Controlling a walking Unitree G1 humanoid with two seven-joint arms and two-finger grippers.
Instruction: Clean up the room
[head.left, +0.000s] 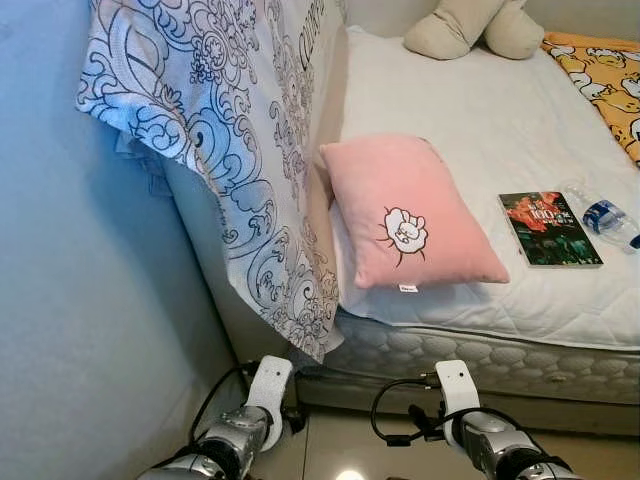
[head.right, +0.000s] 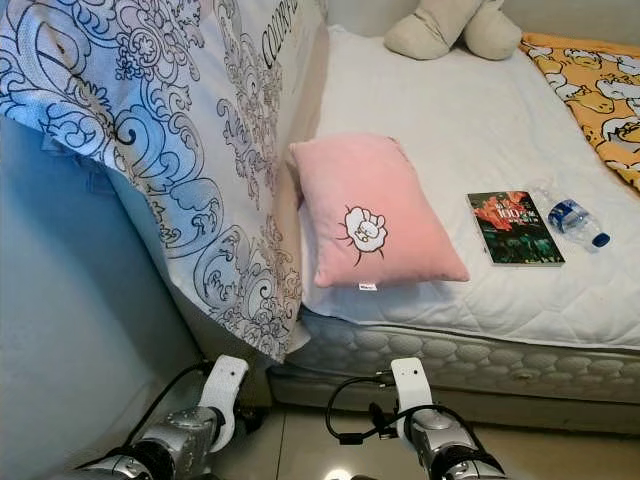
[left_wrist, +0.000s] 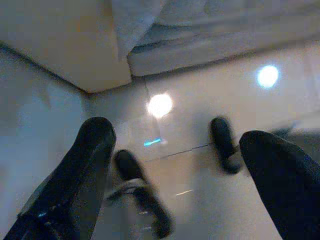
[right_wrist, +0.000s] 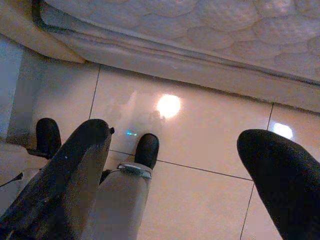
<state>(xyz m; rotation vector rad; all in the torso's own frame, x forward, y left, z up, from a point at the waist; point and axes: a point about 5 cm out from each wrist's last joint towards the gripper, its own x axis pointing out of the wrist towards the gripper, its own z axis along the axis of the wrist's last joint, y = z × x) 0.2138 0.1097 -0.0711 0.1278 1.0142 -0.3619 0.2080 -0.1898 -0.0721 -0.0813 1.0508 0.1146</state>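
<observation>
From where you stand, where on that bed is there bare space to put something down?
The widest bare stretch of white mattress lies between the pink embroidered pillow and the beige plush toy at the head. A narrower strip runs between the pillow and the dark-covered book. The right side is crowded: book, clear plastic water bottle, orange cartoon blanket.

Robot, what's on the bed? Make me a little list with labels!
bed: white mattress
pillow: pink pillow with a small cartoon, near the bed's front edge
book: book lying flat, right of the pillow
bottle: plastic bottle on its side, beside the book
toy: beige soft toy at the far end
blanket: yellow blanket on the right
left gripper: open, above the floor
right gripper: open, above the floor
</observation>
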